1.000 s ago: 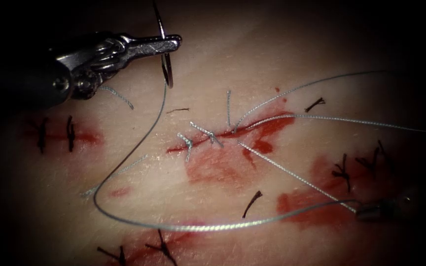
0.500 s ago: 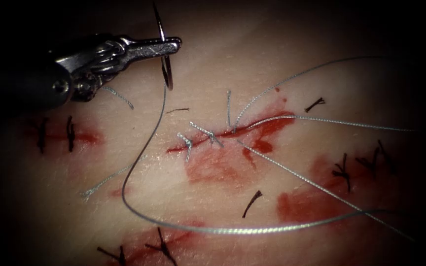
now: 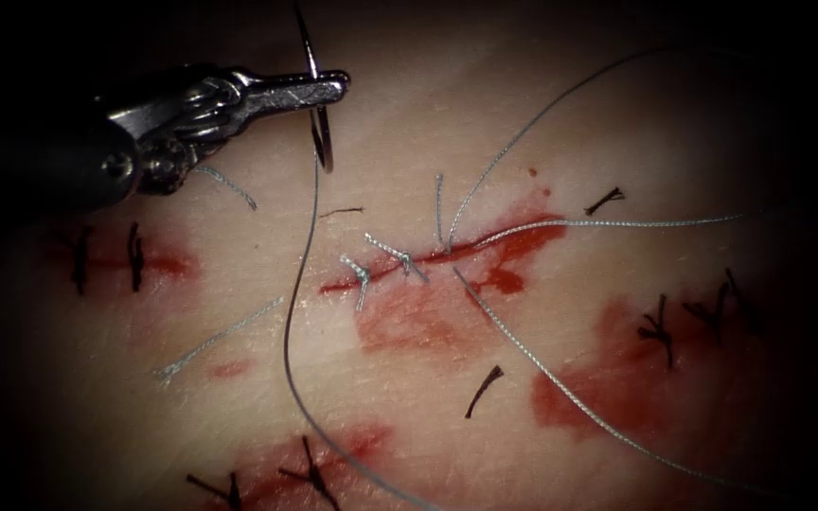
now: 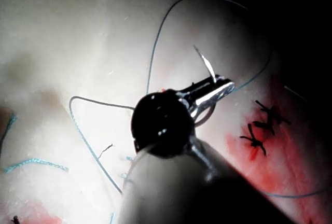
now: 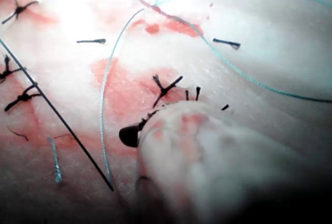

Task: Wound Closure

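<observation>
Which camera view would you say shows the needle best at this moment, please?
The endoscope view: the needle stands clear of the tissue, above and left of the cut, held mid-curve in the left tool, with thread trailing from it. The left wrist view shows part of the needle rising from the jaws.

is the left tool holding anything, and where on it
The left arm's tool grips the thin curved steel needle near mid-curve, clear of the tissue.

Left tool (image 3: 319,88), fingers (image 4: 210,95) clamped together, shaft level.
</observation>
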You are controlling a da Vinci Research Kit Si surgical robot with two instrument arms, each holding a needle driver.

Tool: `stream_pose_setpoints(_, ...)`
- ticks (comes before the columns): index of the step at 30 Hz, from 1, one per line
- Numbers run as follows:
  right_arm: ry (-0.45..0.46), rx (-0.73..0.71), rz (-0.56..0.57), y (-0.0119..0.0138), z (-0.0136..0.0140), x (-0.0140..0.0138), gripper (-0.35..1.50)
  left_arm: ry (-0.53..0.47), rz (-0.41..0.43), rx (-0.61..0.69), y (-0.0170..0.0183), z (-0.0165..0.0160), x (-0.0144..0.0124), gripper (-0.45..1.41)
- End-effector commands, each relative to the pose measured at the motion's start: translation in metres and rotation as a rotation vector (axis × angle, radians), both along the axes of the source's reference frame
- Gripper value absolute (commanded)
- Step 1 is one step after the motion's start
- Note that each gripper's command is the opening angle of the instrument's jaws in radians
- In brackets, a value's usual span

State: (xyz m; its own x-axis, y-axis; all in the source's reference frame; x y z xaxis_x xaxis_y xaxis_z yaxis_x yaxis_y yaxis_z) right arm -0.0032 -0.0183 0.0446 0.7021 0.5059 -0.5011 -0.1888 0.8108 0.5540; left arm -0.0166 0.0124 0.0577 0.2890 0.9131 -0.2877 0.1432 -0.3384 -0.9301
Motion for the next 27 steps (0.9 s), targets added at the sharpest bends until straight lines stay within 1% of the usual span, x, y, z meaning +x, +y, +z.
stream_pose_setpoints(1,-0.032,-0.052,0.09,0.0022,-0.0001,0.0031,0.84,0.0,0.0,0.0,0.0,0.0006,-0.0005,-0.45)
stream_pose_setpoints(2,-0.057,-0.061,0.136,0.0033,-0.0001,0.0041,1.16,0.0,0.0,0.0,0.0,0.0006,-0.0005,-0.45)
stream_pose_setpoints(3,-0.08,-0.073,0.176,0.0046,-0.0001,0.0054,1.21,0.0,0.0,0.0,-0.0001,0.0006,-0.0005,-0.45)
stream_pose_setpoints(4,-0.089,-0.076,0.209,0.0056,-0.0001,0.0063,0.79,0.0,0.0,0.0,-0.0001,0.0006,-0.0005,-0.45)
stream_pose_setpoints(5,-0.101,-0.074,0.244,0.0064,0.0002,0.0074,0.51,0.0,0.0,0.0,-0.0001,0.0006,-0.0005,-0.45)
stream_pose_setpoints(6,-0.127,-0.073,0.28,0.0073,0.0008,0.0093,0.62,0.0,0.0,0.0,-0.0001,0.0006,-0.0005,-0.45)
stream_pose_setpoints(7,-0.143,-0.075,0.304,0.0077,0.0015,0.0106,0.89,0.0,0.0,-0.001,-0.0001,0.0006,-0.0005,-0.45)
stream_pose_setpoints(8,-0.154,-0.083,0.318,0.0078,0.0021,0.0118,0.91,0.0,0.0,-0.001,-0.0001,0.0006,-0.0005,-0.45)
stream_pose_setpoints(9,-0.157,-0.067,0.369,0.0076,0.003,0.0131,0.91,0.0,0.0,-0.001,-0.0001,0.0006,-0.0006,-0.45)
stream_pose_setpoints(11,-0.138,-0.022,0.428,0.0063,0.0045,0.0145,0.88,0.0,0.0,-0.001,-0.0001,0.0006,-0.0006,-0.45)
stream_pose_setpoints(12,-0.132,0.037,0.478,0.0053,0.0055,0.0157,0.91,0.0,0.0,-0.001,-0.0001,0.0006,-0.0006,-0.45)
stream_pose_setpoints(13,-0.122,0.06,0.494,0.0047,0.0063,0.0167,0.91,0.0,0.0,-0.001,-0.0001,0.0006,-0.0006,-0.45)
stream_pose_setpoints(15,-0.1,0.127,0.561,0.0038,0.0079,0.0194,1.03,0.0,0.0,-0.001,-0.0001,0.0006,-0.0006,-0.45)
stream_pose_setpoints(16,-0.097,0.162,0.577,0.0034,0.0085,0.0205,1.03,0.0,0.0,-0.001,-0.0001,0.0006,-0.0006,-0.45)
stream_pose_setpoints(17,-0.088,0.187,0.584,0.003,0.009,0.0214,1.09,0.0,-0.001,-0.001,-0.0001,0.0007,-0.0006,-0.45)
stream_pose_setpoints(19,-0.057,0.205,0.595,0.0017,0.0101,0.0231,1.09,0.0,-0.001,-0.001,-0.0001,0.0007,-0.0006,-0.45)
stream_pose_setpoints(20,-0.046,0.214,0.596,0.0011,0.0105,0.0236,1.01,0.0,-0.001,-0.002,-0.0001,0.0007,-0.0006,-0.45)
stream_pose_setpoints(21,-0.044,0.232,0.598,0.0004,0.0109,0.0241,0.84,0.001,-0.001,-0.002,-0.0001,0.0007,-0.0006,-0.45)
stream_pose_setpoints(22,-0.036,0.257,0.584,-0.0004,0.0113,0.0246,0.41,0.001,-0.001,-0.002,-0.0002,0.0007,-0.0006,-0.45)
stream_pose_setpoints(23,-0.034,0.28,0.563,-0.001,0.0117,0.0249,0.09,0.001,-0.001,-0.002,-0.0002,0.0008,-0.0006,-0.45)
stream_pose_setpoints(24,-0.04,0.288,0.542,-0.0015,0.0122,0.0254,0.09,0.001,0.0,-0.002,-0.0002,0.0008,-0.0006,-0.45)
stream_pose_setpoints(25,-0.05,0.283,0.531,-0.0021,0.0128,0.0261,0.17,0.001,0.0,-0.002,-0.0002,0.0008,-0.0006,-0.45)
stream_pose_setpoints(27,-0.075,0.29,0.544,-0.0028,0.0138,0.0272,0.29,0.001,0.0,-0.002,-0.0002,0.0008,-0.0006,-0.45)
